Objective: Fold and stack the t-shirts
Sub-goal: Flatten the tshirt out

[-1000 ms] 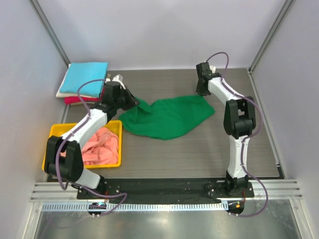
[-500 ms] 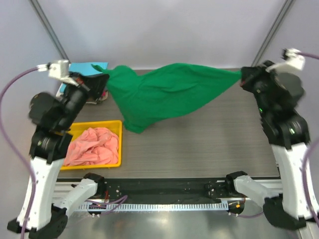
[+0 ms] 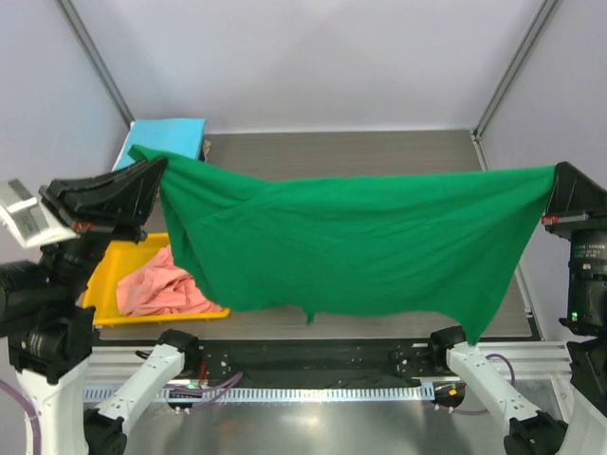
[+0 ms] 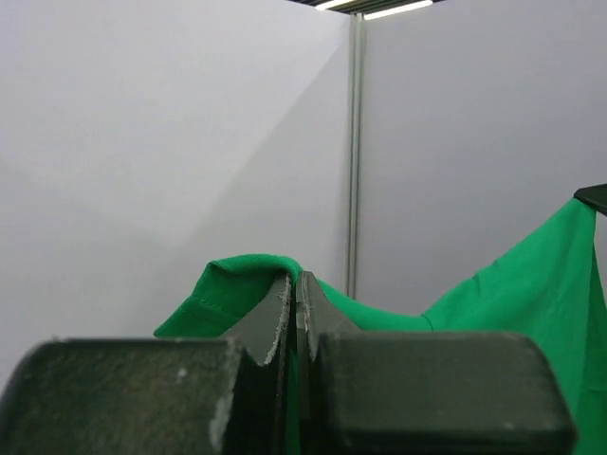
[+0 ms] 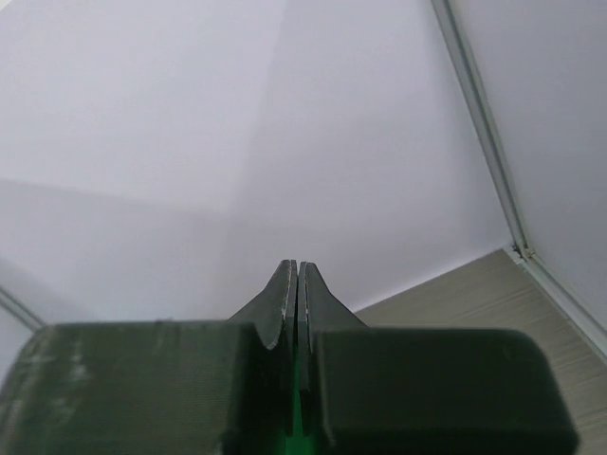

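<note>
A bright green t-shirt hangs stretched wide in the air between my two grippers, high above the table. My left gripper is shut on its left corner; in the left wrist view green cloth bulges over the closed gripper. My right gripper is shut on the right corner; a green sliver shows between the closed right gripper. A salmon-pink shirt lies crumpled in the yellow tray. A sky-blue folded shirt tops the stack at the back left.
The yellow plastic tray sits at the left of the table, partly behind the left arm. The grey wooden tabletop runs behind the hanging cloth. Enclosure walls and metal posts bound the space.
Both arms have risen and moved apart toward the camera, lifting the green shirt off the table and spreading it out wide in the air.
</note>
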{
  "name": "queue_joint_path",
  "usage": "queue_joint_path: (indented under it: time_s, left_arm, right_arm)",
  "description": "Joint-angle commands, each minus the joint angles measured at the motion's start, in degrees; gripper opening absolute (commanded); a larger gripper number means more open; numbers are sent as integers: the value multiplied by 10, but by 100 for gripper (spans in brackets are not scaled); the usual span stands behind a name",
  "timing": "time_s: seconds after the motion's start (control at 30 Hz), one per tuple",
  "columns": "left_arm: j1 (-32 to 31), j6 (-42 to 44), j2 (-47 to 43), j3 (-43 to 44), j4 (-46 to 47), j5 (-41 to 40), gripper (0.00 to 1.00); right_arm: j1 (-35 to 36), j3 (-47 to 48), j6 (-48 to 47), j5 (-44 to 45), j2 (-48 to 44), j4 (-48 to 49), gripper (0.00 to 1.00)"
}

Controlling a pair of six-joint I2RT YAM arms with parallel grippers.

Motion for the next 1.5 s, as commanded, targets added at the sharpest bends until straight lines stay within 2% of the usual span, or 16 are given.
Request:
queue_joint_path:
  time_s: [0.0, 0.1, 0.33, 0.47, 0.5, 0.53, 0.57, 0.6, 0.63, 0.67, 0.73, 0.77, 0.97, 1.0, 1.17, 1.47]
  left_arm:
    - [0, 23, 96, 45, 43, 20, 0]
    - [0, 37, 170, 101, 43, 3, 0]
    - [22, 19, 442, 234, 20, 11, 0]
    - [31, 28, 589, 220, 36, 2, 2]
    - [33, 29, 616, 220, 34, 0, 8]
    - [38, 28, 646, 228, 23, 2, 17]
    - [42, 17, 684, 267, -21, 12, 42]
    - [47, 9, 750, 299, -51, 19, 58]
    - [50, 2, 785, 332, -91, 24, 64]
    - [50, -6, 806, 368, -146, 25, 76]
    - [50, -25, 814, 351, -149, 2, 81]
    - [50, -32, 805, 301, -121, -13, 83]
    - [43, -95, 688, 153, -82, -115, 83]
    - [41, -105, 672, 93, -76, -138, 83]
    - [22, -158, 611, -52, 20, -125, 82]
    - [-7, -181, 733, 8, 39, -48, 77]
  right_arm:
    - [2, 27, -38, 67, 77, -3, 1]
    - [3, 36, -59, 101, 147, 13, 1]
    - [-20, 8, -100, 189, 350, 85, 1]
    - [-111, -47, -43, 78, 454, 122, 1]
    - [-126, -69, -37, 61, 479, 141, 13]
    - [-146, -71, -35, 43, 526, 143, 35]
    - [-151, -70, -33, 30, 552, 141, 74]
    - [-152, -68, -32, 34, 570, 132, 83]
    - [-153, -69, -33, 31, 582, 134, 87]
    - [-153, -71, -33, 21, 598, 133, 89]
    - [-153, -72, -30, -4, 605, 133, 91]
    - [-153, -75, -27, -12, 604, 133, 91]
    - [-153, -123, 5, -102, 570, 130, 92]
    - [-153, -141, 12, -115, 565, 122, 92]
    - [-152, -209, 56, -207, 577, 121, 91]
    - [-152, -248, 68, -216, 662, 115, 91]
